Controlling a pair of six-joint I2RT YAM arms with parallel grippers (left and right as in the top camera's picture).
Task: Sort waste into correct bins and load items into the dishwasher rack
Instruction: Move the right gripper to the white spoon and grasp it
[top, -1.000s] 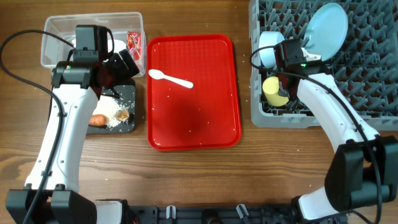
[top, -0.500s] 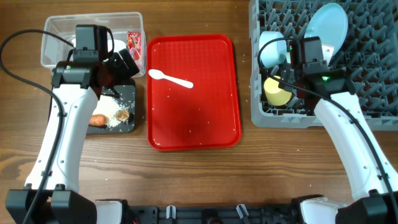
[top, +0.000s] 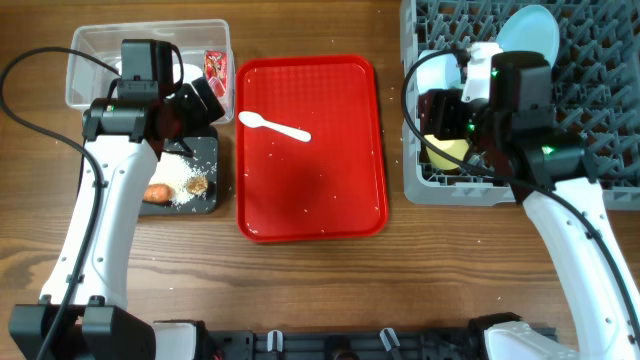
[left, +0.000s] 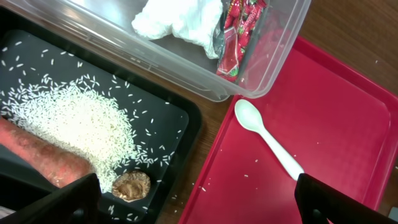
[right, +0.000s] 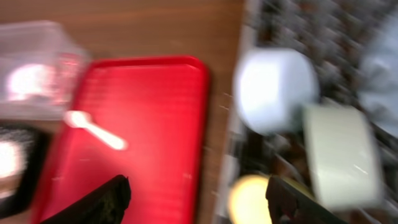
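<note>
Right arm shifted leftward over dishwasher rack, right jaws open, empty; left jaws open above black tray.

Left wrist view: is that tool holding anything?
Nothing is held: the left tool hangs open and empty over the black tray.

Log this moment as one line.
left gripper open | right gripper open, over rack | carrot, rice in black tray | napkin, wrapper in clear tub | spoon on red tray

wood table, clear tub, black tray, red tray, grey rack
</note>
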